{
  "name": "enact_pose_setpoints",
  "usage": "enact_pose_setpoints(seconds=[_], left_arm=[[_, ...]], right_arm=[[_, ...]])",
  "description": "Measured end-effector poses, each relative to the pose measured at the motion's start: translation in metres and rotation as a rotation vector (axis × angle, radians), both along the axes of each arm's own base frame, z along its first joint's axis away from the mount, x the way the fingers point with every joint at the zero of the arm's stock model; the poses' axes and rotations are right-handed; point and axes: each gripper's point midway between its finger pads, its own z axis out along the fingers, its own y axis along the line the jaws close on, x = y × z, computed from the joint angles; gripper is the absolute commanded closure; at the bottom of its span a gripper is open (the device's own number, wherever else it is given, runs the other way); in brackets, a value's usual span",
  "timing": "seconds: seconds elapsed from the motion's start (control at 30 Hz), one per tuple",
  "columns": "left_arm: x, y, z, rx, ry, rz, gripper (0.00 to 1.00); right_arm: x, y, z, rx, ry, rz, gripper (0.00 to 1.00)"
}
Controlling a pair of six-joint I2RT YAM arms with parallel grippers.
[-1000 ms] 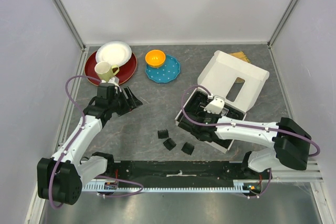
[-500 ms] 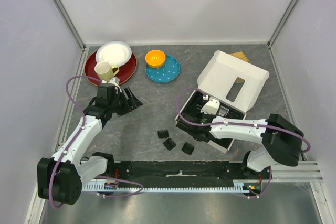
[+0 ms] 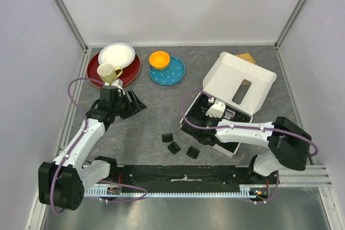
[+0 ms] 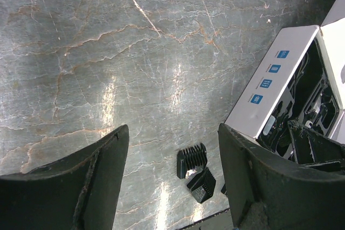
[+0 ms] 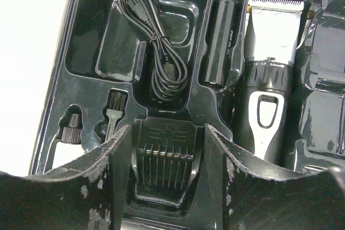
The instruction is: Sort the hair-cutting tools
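Your right pincer (image 5: 167, 129) is spread wide. Its fingers (image 5: 105, 179) stand on either side of a comb attachment (image 5: 164, 165) that lies in its slot of the black moulded tray (image 5: 89, 4). You cannot tell from the wrist view whether the pads touch the comb. Just past the left fingertip a small brush (image 5: 113, 112) sits in its own recess. Straight ahead of the pincer the black coiled cord (image 5: 161, 52) lies bundled in a compartment. To the right of that the short black cylinder (image 5: 221, 36) lies lengthwise in a narrow slot. Further right, beyond the right finger, is the black-and-silver clipper (image 5: 267, 74), with its blade end pointing away from the pincer.

Your left pincer (image 4: 172, 129) is also wide, with nothing between its fingers, and it hangs above the grey table (image 4: 108, 52). Through the gap, nearer the right finger, you can see the loose comb attachments (image 4: 192, 161) close together on the table. In the overhead view there are three of them, between this pincer and the white cardboard box (image 4: 275, 79). The box stands open beyond the right finger. On the far side of the pincer, away from the box, a mug (image 3: 108, 71) stands on stacked plates (image 3: 132, 71).
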Motion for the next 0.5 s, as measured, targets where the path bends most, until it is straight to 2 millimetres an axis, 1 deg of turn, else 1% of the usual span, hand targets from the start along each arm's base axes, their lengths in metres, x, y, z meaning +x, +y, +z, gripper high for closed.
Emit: enact_pose_setpoints(seconds=[0.17,0.27,0.5], left_arm=[[-0.0001,0.0000,-0.0001,0.000,0.000,0.000,0.27],[-0.0001,0.0000,-0.0001,0.000,0.000,0.000,0.27],[-0.0001,0.0000,-0.0001,0.000,0.000,0.000,0.27]], right_arm=[[0.0005,0.0042,0.0026,0.029,0.002,0.006,0.26],[-0.0006,0.0066,0.0053,0.051,0.008,0.012,0.23],[-0.0052,0.0086,0.0098,0.075,0.031,0.032,0.23]])
